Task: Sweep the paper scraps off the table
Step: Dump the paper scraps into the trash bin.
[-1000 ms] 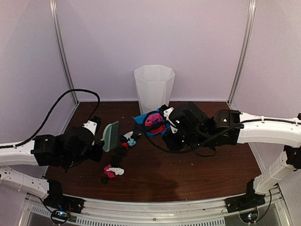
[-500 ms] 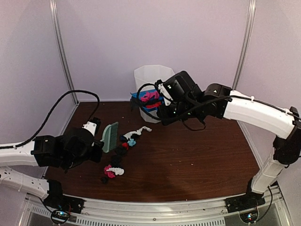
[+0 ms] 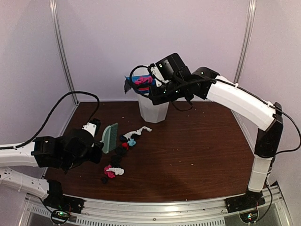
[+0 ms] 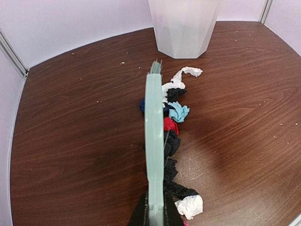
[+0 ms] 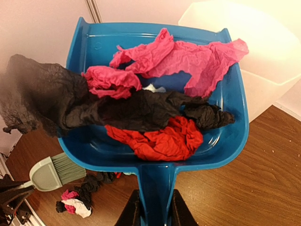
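My right gripper [image 3: 157, 92] [image 5: 155, 214] is shut on the handle of the blue dustpan [image 5: 155, 141] [image 3: 138, 80], held in the air beside the rim of the white bin [image 3: 154, 109]. Pink, black and red paper scraps [image 5: 155, 108] lie in it; one black strip hangs over its left edge. My left gripper [image 3: 96, 149] [image 4: 155, 217] is shut on the mint-green brush [image 4: 154, 132] [image 3: 111, 136], which is held above the table [image 3: 197, 155]. A line of scraps [image 4: 175, 136] [image 3: 123, 146] lies along the brush's right side.
The white bin [image 4: 184, 26] stands at the back middle of the table. The metal rail [image 3: 155, 207] runs along the front edge. Pale walls close the back and both sides. A black cable [image 3: 61, 101] loops over the left arm.
My right arm has lifted the loaded dustpan from the table up and back to the bin's rim. The left arm and brush have stayed put.
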Available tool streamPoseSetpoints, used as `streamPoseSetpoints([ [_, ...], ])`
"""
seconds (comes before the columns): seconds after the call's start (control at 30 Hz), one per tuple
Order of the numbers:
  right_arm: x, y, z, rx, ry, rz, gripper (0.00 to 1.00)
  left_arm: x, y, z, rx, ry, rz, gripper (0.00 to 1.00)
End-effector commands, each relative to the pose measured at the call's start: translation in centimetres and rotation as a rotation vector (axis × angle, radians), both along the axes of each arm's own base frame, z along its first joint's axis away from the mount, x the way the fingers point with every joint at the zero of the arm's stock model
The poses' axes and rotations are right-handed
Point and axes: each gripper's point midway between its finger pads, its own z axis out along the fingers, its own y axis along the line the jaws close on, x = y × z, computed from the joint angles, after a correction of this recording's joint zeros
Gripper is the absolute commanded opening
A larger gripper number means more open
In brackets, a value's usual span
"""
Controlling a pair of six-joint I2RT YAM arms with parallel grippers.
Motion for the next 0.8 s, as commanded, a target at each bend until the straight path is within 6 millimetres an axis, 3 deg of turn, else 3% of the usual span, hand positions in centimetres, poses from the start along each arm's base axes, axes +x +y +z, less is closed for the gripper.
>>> streamPoseSetpoints([
  [0.0, 2.4, 0.4, 1.3, 0.046, -0.001, 0.014, 0.0, 0.2, 0.1, 0.5, -0.039, -0.015, 0.016, 0.0],
  [0.47, 9.3, 1.3, 1.5, 0.189, 0.009, 0.039, 0.0, 0.4, -0.2, -0.3, -0.026, -0.009, 0.018, 0.0],
  [0.77, 11.4, 1.1, 2.2, 0.334, 0.058, 0.074, 0.0, 0.5, -0.6, -0.8, -0.011, -0.001, 0.017, 0.0],
])
